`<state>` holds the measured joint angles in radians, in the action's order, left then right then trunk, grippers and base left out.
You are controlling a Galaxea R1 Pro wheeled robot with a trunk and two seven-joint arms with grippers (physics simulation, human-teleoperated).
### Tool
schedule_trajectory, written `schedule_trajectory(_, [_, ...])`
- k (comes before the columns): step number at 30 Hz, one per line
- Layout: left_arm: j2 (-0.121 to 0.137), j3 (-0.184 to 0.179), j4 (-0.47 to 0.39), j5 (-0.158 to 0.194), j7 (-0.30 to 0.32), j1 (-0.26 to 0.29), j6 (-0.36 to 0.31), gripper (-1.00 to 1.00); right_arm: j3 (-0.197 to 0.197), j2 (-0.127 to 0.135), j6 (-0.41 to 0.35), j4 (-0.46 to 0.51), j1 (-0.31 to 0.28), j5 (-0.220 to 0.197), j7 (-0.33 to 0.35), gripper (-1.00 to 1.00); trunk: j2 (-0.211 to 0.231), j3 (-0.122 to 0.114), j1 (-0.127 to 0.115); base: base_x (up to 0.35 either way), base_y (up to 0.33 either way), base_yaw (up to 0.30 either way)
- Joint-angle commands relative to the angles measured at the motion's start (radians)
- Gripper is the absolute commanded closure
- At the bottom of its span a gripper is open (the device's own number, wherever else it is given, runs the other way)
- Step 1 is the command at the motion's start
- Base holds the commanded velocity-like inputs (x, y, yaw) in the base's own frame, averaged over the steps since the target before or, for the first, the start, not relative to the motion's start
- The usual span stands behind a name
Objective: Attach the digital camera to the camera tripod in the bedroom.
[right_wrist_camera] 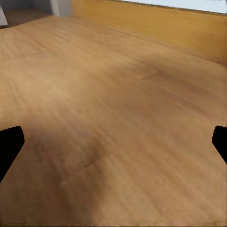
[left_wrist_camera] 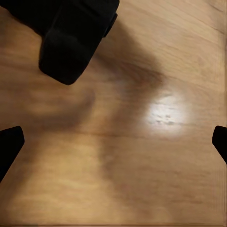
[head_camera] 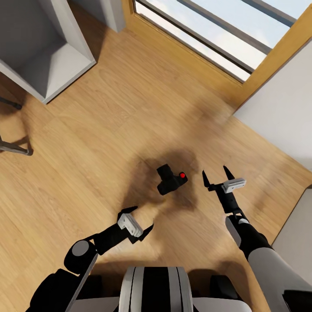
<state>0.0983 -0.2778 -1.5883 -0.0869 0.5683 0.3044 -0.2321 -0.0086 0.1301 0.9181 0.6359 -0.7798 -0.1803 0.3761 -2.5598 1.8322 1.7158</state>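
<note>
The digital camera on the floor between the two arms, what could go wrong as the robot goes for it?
1. The digital camera lies tilted on the wood floor, so a closing pincer may push it away instead of gripping it.
2. The open left pincer and open right pincer both sit near it; moving together, they might collide.
3. Reaching too low could drive fingertips into the floor.

Light wood floor (head_camera: pixel 108 130) fills the frame. A white open cabinet (head_camera: pixel 43 56) sits upper left, a wood-framed window (head_camera: pixel 225 30) upper right, a white wall (head_camera: pixel 281 108) at right.
</note>
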Motion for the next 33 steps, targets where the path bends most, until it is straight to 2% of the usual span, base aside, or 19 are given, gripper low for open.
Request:
schedule_trajectory(1, [0.001,-0.001,-0.001,-0.007,0.003,-0.001,-0.004,-1.00,-0.001,-0.001,0.001,-0.001,0.001,-0.010,0.010,-1.00,0.000,0.000,0.000,-0.027,0.000,0.000])
schedule_trajectory(14, [0.000,0.000,-0.001,-0.007,0.003,-0.004,-0.006,-1.00,-0.001,-0.004,0.001,-0.003,0.006,-0.009,0.010,-1.00,0.000,0.000,0.000,-0.179,0.000,0.000])
schedule_trajectory(33, [0.001,0.000,-0.002,-0.007,0.004,-0.004,-0.005,-1.00,-0.001,-0.004,0.001,-0.004,0.007,-0.010,0.010,-1.00,0.000,0.000,0.000,-0.020,0.000,0.000])
